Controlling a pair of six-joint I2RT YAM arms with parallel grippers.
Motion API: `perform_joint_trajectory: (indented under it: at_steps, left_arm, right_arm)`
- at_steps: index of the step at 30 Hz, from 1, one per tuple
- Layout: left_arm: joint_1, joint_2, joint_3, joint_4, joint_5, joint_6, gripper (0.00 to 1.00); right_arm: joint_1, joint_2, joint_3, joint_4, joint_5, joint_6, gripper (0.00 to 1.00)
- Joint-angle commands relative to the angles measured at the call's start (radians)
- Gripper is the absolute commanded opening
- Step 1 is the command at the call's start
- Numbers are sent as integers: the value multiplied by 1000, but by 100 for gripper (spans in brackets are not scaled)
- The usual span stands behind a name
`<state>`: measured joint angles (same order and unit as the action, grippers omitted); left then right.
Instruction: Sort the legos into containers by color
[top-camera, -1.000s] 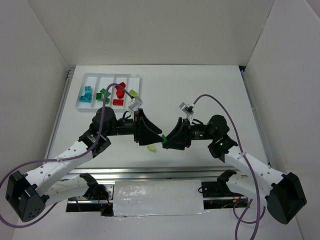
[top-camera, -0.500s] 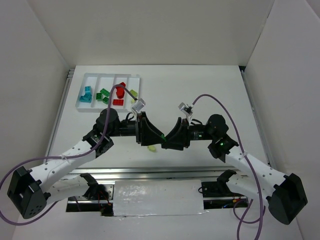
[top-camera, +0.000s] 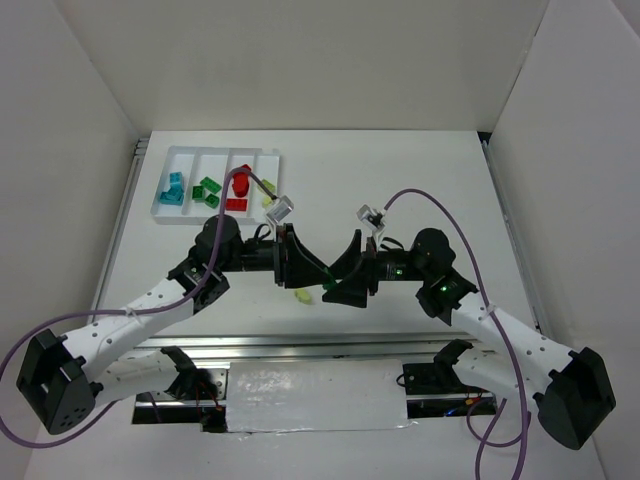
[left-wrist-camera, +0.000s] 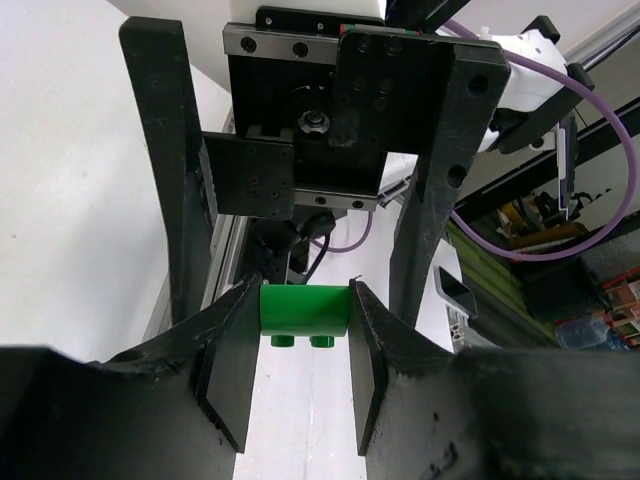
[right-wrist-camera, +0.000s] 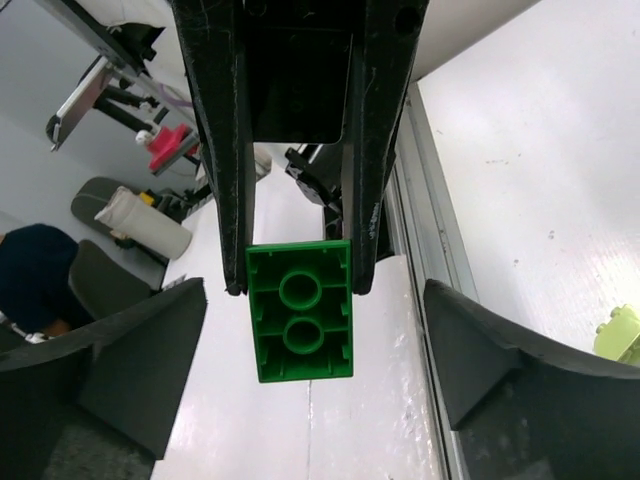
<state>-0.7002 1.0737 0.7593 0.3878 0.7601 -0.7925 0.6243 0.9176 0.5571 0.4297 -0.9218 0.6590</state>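
A green lego (top-camera: 327, 284) hangs above the table between the two arms, with my left gripper (top-camera: 321, 279) shut on its sides. In the left wrist view the brick (left-wrist-camera: 303, 310) sits pinched between both pads, studs down. My right gripper (top-camera: 338, 287) stands open around it, its fingers (right-wrist-camera: 130, 350) wide apart and clear of the brick (right-wrist-camera: 300, 320). A yellow-green lego (top-camera: 302, 297) lies on the table just below the grippers. The white tray (top-camera: 222, 150) at the back left holds teal legos (top-camera: 172, 190), green legos (top-camera: 208, 188), red legos (top-camera: 240, 185) and a yellow-green lego (top-camera: 268, 188), one colour to each container.
White walls stand on the left, back and right of the table. A metal rail (top-camera: 300, 345) runs along the near edge by the arm bases. Purple cables (top-camera: 420, 200) loop above both wrists.
The right gripper has opened and let go of the green lego. The left gripper has closed on it. Both arms stay nearly in place.
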Motion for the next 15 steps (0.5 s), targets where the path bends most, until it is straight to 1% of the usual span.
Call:
perform_joint_trajectory:
  at_steps: [1, 2, 3, 5, 8, 9, 10, 11, 12, 13, 14, 15]
  left_arm:
    - [-9, -8, 55, 20, -28, 7, 0]
    - [-7, -18, 63, -30, -51, 31, 0]
    - [1, -23, 70, -64, -111, 45, 0]
    - [22, -32, 103, -148, -155, 78, 0]
    - [138, -20, 161, -243, -226, 81, 0]
    - [212, -12, 181, -344, -273, 85, 0]
    - [247, 5, 220, -395, -401, 94, 0]
    - [283, 17, 242, -467, -489, 93, 0]
    - [342, 28, 264, -522, -578, 92, 0]
    - [364, 38, 294, -597, -757, 90, 0]
    - [417, 66, 307, -631, -851, 67, 0]
    - [448, 83, 319, -651, -927, 56, 0]
  right_arm:
    - [9, -28, 12, 38, 37, -16, 100]
    - [12, -29, 10, 17, 44, -28, 100]
    - [9, -29, 9, 3, 54, -38, 100]
    - [9, -17, 9, -43, 84, -64, 100]
    - [9, 21, -11, -72, 135, -76, 100]
    - [9, 29, -28, -74, 152, -78, 100]
    - [9, 35, -37, -75, 168, -78, 100]
    - [9, 46, -46, -80, 196, -78, 100]
    - [9, 49, -60, -85, 213, -76, 100]
    - [9, 52, -62, -92, 230, -75, 99]
    - [9, 53, -63, -112, 242, -73, 100]
    - [9, 56, -63, -124, 264, -73, 100]
